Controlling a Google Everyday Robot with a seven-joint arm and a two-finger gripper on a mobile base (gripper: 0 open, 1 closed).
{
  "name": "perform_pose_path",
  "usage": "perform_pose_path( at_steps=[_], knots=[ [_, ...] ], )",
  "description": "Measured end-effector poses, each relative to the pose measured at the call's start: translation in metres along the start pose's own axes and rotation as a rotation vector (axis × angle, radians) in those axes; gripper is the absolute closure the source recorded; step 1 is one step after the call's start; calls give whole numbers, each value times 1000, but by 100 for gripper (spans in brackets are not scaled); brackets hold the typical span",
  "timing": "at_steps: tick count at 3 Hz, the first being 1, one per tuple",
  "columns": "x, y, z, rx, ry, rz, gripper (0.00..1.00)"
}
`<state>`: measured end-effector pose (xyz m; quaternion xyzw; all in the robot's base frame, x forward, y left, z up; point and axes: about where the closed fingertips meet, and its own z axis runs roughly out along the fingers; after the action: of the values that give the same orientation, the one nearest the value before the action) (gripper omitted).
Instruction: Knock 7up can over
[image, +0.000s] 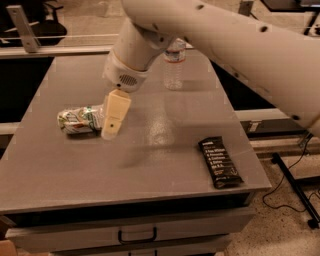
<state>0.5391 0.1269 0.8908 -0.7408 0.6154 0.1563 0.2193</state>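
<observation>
The 7up can (79, 120), white-silver with green lines, lies on its side on the grey table (150, 165), left of the middle. My gripper (113, 119), cream-coloured, points down at the can's right end, touching or just in front of it. The big white arm (225, 40) comes in from the upper right and crosses the table's back.
A clear plastic water bottle (174, 64) stands upright at the back middle of the table. A black snack bar (220, 161) lies flat at the front right. A drawer with a handle (137, 235) is under the table's front edge. Cables lie on the floor at the right.
</observation>
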Motion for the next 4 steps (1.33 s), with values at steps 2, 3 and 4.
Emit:
perform_pose_path(
  at_steps=[2,3,4],
  knots=[
    [26,18,-89,265,-308,-1,0],
    [48,25,-121,328,-354,20,0],
    [48,25,-121,328,-353,21,0]
  ],
)
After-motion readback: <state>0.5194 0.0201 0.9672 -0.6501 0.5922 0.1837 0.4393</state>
